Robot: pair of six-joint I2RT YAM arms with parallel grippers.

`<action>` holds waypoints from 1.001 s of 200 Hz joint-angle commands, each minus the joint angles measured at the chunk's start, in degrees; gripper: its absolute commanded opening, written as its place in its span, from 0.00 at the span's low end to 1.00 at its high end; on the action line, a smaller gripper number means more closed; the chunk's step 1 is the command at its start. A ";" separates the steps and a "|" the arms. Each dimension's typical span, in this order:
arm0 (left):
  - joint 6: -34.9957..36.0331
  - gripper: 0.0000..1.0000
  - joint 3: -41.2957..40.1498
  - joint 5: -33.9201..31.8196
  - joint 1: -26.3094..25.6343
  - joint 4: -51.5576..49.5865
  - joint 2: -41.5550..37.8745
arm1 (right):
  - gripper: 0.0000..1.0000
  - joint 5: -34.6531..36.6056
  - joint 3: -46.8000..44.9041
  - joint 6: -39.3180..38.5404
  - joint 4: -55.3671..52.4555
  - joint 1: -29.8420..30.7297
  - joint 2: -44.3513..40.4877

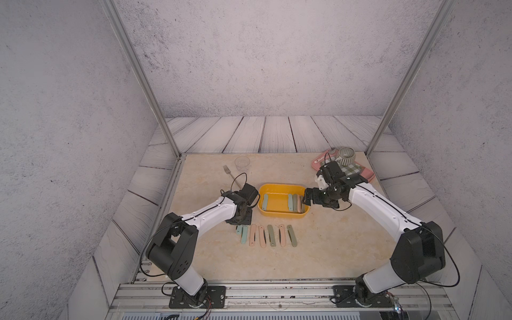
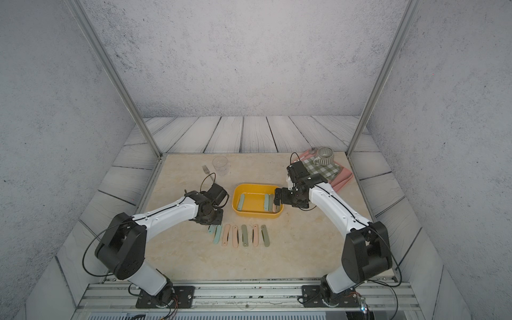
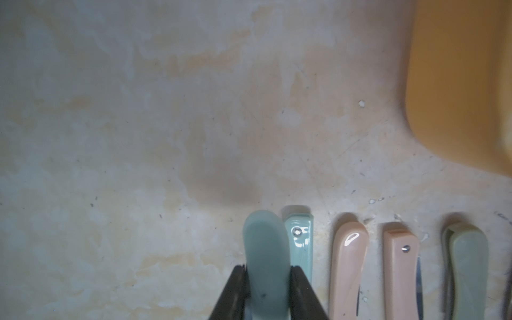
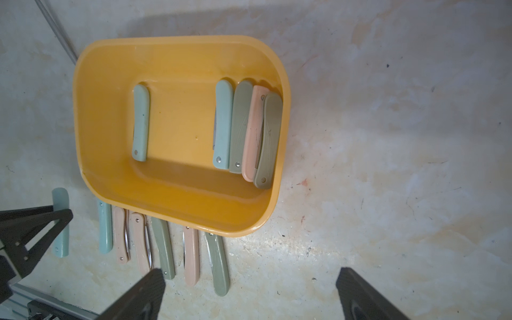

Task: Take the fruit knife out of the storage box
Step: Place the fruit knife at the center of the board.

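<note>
Fruit knife [image 3: 266, 257], pale teal, is clamped in left fingers [image 3: 303, 293]; right fingers [image 4: 138, 299] spread wide, empty, by storage box [image 4: 177, 194].

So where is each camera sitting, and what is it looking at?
Top views: high over the arm bases, looking down at the table; left arm and right arm show.
Left wrist: on the left arm, close over the table; left hand pinches a blue knife.
Right wrist: over the yellow box, looking down; the open right hand shows.
Shared: both wrist views show the yellow box and the row of knives.
</note>
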 commanded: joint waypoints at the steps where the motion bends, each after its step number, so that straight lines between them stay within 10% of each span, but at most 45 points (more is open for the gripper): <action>1: -1.01 0.20 -1.78 -0.79 0.49 1.30 -0.33 | 0.99 -0.15 -0.39 -0.78 -0.42 0.36 -0.08; 200: -2.29 0.42 -6.27 -3.52 0.66 4.07 3.70 | 0.99 -0.15 2.34 -1.04 -1.21 0.99 2.34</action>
